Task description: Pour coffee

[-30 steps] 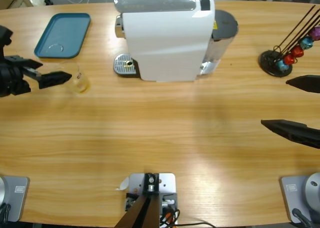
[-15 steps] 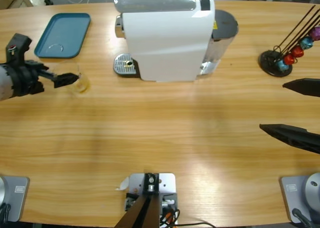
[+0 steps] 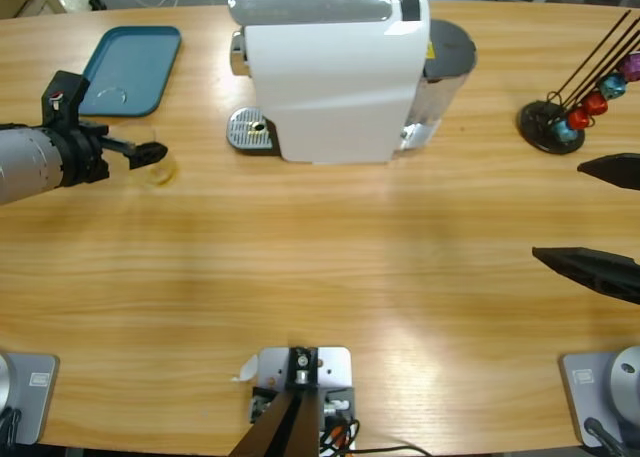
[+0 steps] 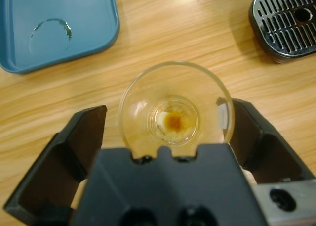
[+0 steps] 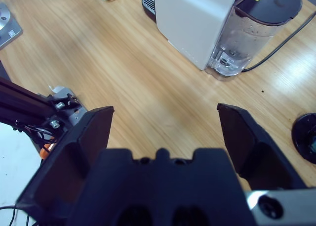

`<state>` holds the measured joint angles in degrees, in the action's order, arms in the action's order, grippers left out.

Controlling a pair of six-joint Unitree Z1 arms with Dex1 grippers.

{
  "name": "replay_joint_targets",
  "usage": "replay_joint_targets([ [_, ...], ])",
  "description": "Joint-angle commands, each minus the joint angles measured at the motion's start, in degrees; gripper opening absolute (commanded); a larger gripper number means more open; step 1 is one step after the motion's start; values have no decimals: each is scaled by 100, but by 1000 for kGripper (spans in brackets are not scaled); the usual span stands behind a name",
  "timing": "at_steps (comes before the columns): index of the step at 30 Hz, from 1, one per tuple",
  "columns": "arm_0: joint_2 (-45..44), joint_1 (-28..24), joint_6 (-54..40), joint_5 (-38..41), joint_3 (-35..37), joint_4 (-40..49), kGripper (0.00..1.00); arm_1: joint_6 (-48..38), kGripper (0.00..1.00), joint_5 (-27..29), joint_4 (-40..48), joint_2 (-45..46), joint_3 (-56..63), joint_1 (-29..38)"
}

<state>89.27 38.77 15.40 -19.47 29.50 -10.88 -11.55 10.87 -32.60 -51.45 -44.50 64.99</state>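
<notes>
Advancing since a second ago, the left gripper [image 4: 168,132] now straddles the glass tumbler [image 4: 174,107] with jaws apart, at the tray's [image 3: 125,72] five o'clock; closing comes next.

— What's hemming me in on the left?

— My left gripper [image 4: 168,129] has its jaws spread around the glass tumbler [image 4: 174,110]; one jaw is just beside the rim, the other stands off it with bare wood between. The blue tray [image 3: 127,69] lies just behind, the drip grate [image 3: 249,130] nearby.

— And the middle?

— The white coffee machine [image 3: 335,75] blocks the far centre. In front of it the table [image 3: 320,267] is bare wood, right across to my right gripper [image 3: 600,217], jaws wide apart. The capsule stand [image 3: 570,112] sits just behind it.
</notes>
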Motion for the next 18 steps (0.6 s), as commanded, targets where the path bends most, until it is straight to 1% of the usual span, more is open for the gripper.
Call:
replay_joint_targets([
  [1, 449, -38, 116, 5, -157, -206, 653, 47, 921, -41, -38, 191, 187, -58],
  [3, 474, -40, 126, 128, -157, -252, 562, 47, 919, -34, -66, 223, 182, -57],
  [4, 481, -38, 119, 200, -155, -269, 485, 47, 919, -32, -89, 244, 177, -57],
  [5, 498, -40, 107, 277, -155, -287, 437, 47, 919, -32, -113, 276, 170, -57],
  [8, 516, -31, 84, 483, -162, -357, 434, 47, 919, -22, -168, 344, 152, -57],
  [10, 477, 16, 12, 769, -155, -449, 434, 47, 918, -15, -177, 364, 152, -57],
  [14, 180, 122, -501, 1622, -69, -661, 436, 67, 919, 5, -168, 372, 140, -57],
  [16, 78, 106, -726, 1824, 121, -470, 441, 74, 920, 40, -168, 388, 126, -57],
  [18, -12, 88, -969, 1822, 428, -115, 443, 74, 919, 68, -175, 459, 126, -57],
])
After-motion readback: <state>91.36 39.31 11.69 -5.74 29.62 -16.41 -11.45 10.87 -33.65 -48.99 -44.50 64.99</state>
